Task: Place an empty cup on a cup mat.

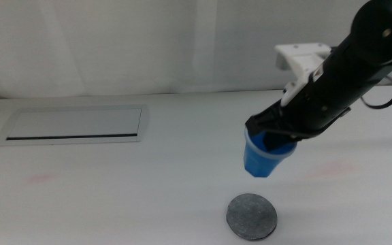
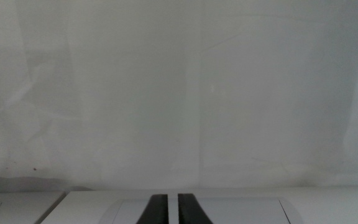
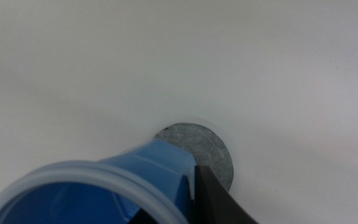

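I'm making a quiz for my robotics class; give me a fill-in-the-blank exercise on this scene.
1. The right hand holds a cup coloured ____.
2. The cup is ____ the table, not resting on it.
3. The round mat is coloured ____.
4. The left hand holds ____.

Missing words: blue; above; grey; nothing
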Robot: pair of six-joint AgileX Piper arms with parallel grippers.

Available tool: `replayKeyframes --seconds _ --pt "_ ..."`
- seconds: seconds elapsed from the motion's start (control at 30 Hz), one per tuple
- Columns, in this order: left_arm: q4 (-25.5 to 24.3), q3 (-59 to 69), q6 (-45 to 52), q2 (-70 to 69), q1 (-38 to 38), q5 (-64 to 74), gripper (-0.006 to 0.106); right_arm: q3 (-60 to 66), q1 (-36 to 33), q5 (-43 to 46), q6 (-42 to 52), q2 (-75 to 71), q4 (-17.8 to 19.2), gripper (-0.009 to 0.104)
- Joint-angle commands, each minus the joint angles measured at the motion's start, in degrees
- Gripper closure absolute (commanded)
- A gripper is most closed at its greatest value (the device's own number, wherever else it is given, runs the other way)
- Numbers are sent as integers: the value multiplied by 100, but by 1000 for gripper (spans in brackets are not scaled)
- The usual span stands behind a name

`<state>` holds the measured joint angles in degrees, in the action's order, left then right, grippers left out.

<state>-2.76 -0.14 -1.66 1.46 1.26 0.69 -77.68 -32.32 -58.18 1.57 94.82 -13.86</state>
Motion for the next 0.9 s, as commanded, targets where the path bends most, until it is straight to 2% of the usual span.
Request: replayKeyframes --seconds 0.0,0.13,0.37,0.87 --pt "15 217 -30 -27 -14 1 103 124 -108 202 -11 114 128 97" --pt "15 217 -30 -27 -14 1 103 488 -191 568 -11 240 109 97" --pt "15 217 -30 -27 -14 1 103 1063 -200 1148 -11 397 -134 97" --pt "15 217 -30 -27 -14 1 103 1159 -275 1332 0 1144 -325 97"
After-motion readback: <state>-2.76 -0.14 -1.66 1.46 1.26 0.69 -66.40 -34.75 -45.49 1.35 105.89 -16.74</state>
